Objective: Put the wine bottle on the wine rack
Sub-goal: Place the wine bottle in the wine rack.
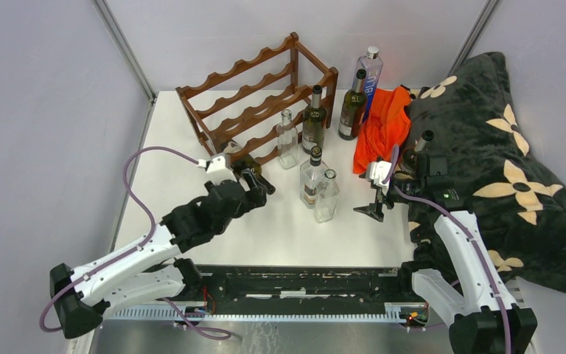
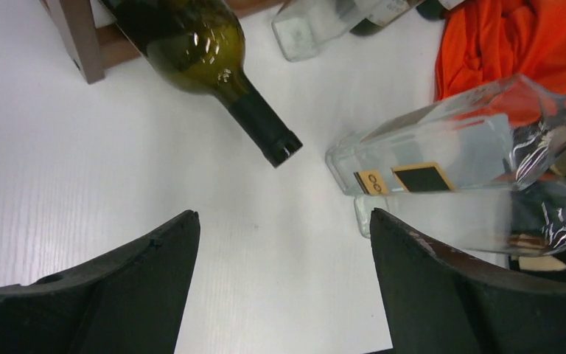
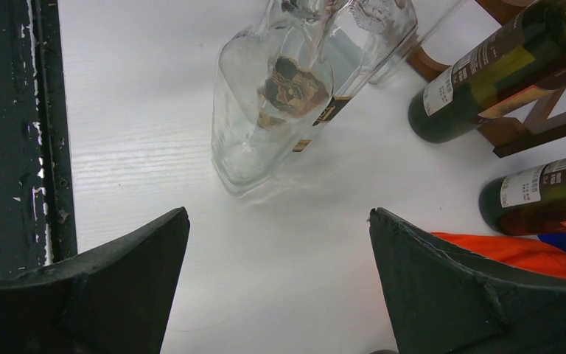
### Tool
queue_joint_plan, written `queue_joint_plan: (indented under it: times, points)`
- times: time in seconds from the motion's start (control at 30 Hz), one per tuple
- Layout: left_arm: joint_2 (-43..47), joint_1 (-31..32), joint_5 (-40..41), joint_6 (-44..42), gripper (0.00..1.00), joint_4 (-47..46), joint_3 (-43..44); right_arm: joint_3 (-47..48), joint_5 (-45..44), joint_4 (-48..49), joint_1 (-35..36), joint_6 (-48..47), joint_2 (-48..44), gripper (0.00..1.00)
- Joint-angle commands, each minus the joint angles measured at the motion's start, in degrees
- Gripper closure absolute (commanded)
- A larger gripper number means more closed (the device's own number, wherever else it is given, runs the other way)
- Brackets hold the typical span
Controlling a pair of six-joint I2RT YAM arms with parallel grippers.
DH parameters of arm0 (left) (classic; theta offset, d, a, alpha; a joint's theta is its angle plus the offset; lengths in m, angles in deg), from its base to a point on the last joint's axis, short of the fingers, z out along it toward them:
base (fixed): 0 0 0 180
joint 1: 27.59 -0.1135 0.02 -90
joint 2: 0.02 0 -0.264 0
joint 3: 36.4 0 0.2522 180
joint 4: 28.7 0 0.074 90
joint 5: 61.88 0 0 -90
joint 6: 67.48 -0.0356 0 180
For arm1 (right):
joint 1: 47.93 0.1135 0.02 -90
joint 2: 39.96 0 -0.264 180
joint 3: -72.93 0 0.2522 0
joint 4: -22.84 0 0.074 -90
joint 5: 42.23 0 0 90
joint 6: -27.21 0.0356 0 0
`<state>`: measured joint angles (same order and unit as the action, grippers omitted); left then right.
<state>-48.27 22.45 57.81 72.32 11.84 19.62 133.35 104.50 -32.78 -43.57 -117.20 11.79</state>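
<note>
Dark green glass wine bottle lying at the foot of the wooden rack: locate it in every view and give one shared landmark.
Top external: dark green glass wine bottle left of centre, at the near left corner of the reddish-brown wooden wine rack.
Left wrist: top, left of centre, neck pointing down-right.
Right wrist: not in it.
Shared landmark: that rack, post top left, right edge.

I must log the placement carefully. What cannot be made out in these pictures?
1. Left wrist view: the top edge cuts off the green bottle, so its seat on the rack is unseen.
2. Top view: the left gripper covers most of that bottle.
3. Right wrist view: the dark bottles run off the right edge; labels too small to read.
</note>
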Motion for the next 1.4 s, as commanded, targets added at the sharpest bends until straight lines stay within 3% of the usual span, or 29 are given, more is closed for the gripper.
queue_joint_plan:
  times: [0.0, 0.13, 0.27, 0.37, 0.7, 0.93, 1.37]
  points:
    - [-3.61, 10.32, 20.78, 12.43, 0.10, 5.74, 4.39, -0.63, 0.29, 2.78, -0.31, 0.80, -1.15, 0.02]
    - [-11.65, 14.89, 30.83, 22.01, 0.09, 16.67, 10.27, -1.60, 1.19, 4.37, -0.75, 2.05, -1.15, 0.02]
    - [-22.14, 15.08, 33.59, 40.47, 0.13, 32.79, 16.22, -1.25, 3.62, 5.01, -3.40, 2.47, -1.01, 0.02]
    - [-25.80, 15.44, 34.11, 44.75, 0.14, 35.07, 18.08, -2.35, 4.47, 5.70, -4.06, 2.75, -1.67, 0.02]
    - [-25.14, 14.50, 32.53, 35.00, 0.16, 17.64, 15.61, -4.38, 6.00, 7.26, -6.46, 3.61, -2.42, 0.02]
    - [-28.39, 5.42, 24.16, 25.36, 0.18, 2.82, 12.64, -4.66, 6.24, 7.22, -6.65, 3.79, -2.79, 0.02]
    - [-41.42, 1.80, 25.43, 19.23, 0.19, -1.17, 16.37, -4.55, 6.38, 6.65, -6.76, 3.53, -2.54, 0.02]
